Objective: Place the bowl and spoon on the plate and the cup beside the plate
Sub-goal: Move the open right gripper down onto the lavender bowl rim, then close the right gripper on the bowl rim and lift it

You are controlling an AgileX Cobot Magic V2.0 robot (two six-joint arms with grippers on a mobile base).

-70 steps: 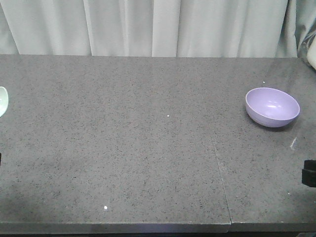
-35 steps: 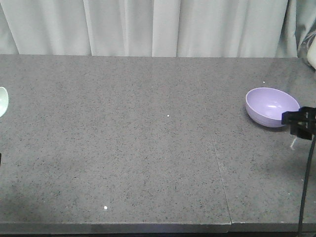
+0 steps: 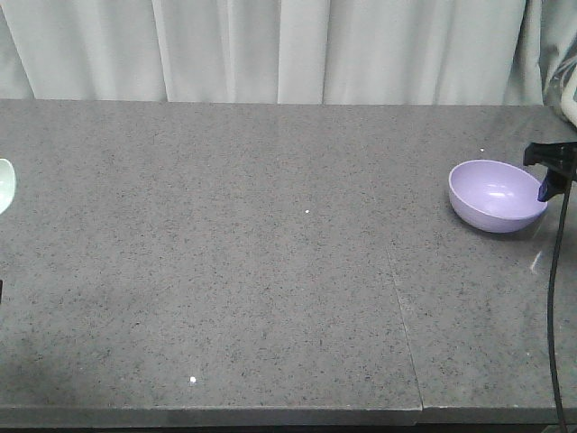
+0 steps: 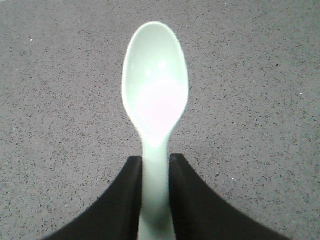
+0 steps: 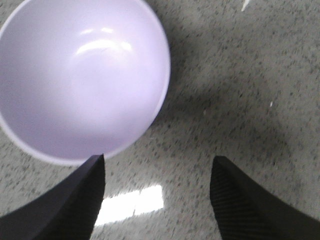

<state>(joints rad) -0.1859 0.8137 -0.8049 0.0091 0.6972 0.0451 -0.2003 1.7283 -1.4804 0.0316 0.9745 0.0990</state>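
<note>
Grey speckled surface (image 3: 225,298) with a seam running front to back, right of the middle, and pale curtains (image 3: 270,45) along the back. The bowl (image 3: 498,194) sits upright at the far right. The spoon (image 3: 4,184) is way over at the left edge, mostly cut off in the front view, and it's held up clear of the surface. The wrist view shows the left tool (image 4: 155,167) pinched on its handle, whose end is hidden between the fingers. The right tool (image 5: 157,161) is spread wide just beside the bowl's rim, gripping nothing. Compared with half a second ago, that right tool (image 3: 550,167) sits higher in the front view, up by the bowl's right rim. Bowl and spoon haven't budged.
</note>
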